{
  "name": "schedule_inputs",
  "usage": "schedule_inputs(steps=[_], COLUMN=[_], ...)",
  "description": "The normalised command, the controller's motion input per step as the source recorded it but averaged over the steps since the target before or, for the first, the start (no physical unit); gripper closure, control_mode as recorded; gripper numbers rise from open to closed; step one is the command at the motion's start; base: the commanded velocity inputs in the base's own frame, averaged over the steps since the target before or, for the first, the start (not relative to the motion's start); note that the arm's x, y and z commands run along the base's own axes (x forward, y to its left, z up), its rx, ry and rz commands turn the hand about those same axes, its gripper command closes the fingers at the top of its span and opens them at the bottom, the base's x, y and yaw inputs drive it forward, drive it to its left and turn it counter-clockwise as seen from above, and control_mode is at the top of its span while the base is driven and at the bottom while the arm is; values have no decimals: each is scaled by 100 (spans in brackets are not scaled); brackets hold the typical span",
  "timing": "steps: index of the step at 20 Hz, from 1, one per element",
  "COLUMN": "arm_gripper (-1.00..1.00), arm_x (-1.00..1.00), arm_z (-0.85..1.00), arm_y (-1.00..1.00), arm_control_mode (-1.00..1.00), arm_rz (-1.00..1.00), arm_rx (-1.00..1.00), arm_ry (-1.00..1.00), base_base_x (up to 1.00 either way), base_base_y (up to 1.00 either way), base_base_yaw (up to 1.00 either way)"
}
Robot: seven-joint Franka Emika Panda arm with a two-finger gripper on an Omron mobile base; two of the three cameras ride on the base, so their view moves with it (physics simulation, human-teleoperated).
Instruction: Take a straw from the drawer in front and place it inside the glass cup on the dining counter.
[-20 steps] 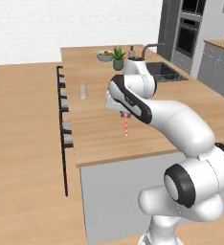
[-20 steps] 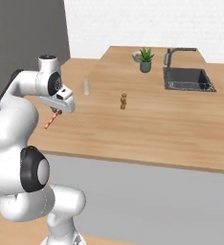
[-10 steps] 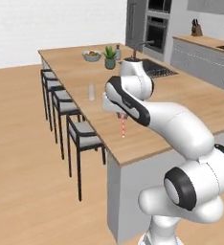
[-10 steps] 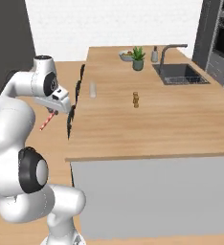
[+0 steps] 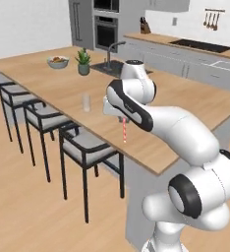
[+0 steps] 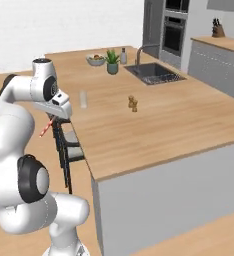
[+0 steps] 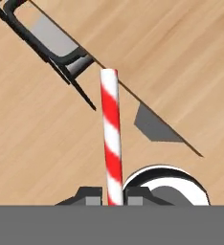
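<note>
While my fingertips point(image 7: 92, 196) pinch the straw point(image 7: 111, 139) tight, gripper point(image 5: 123, 119) holds it roughly level over the dining counter point(image 5: 186, 106) stool-side edge. I see the glass cup point(image 5: 86, 103) standing further along that edge, well apart.

The gripper point(image 7: 115, 196) pinches the base of a red-and-white striped straw point(image 7: 111, 134), which points out over the wooden counter's edge point(image 7: 147, 103) near a black stool point(image 7: 51, 40).
</note>
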Motion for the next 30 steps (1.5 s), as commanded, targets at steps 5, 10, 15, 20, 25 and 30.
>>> schedule_inputs(steps=[5, 10, 15, 20, 25, 30], arm_gripper=[100, 100, 100, 100, 100, 100], arm_x=[0, 0, 0, 0, 0, 0], arm_z=[0, 0, 0, 0, 0, 0], arm_y=[0, 0, 0, 0, 0, 0], arm_control_mode=[100, 100, 100, 100, 100, 100], arm_rz=[0, 0, 0, 0, 0, 0], arm_rx=[0, 0, 0, 0, 0, 0], arm_ry=[0, 0, 0, 0, 0, 0], base_base_x=[0, 0, 0, 0, 0, 0], base_base_y=[100, 100, 100, 100, 100, 100], base_base_yaw=[-57, -56, -54, -50, -45, -44])
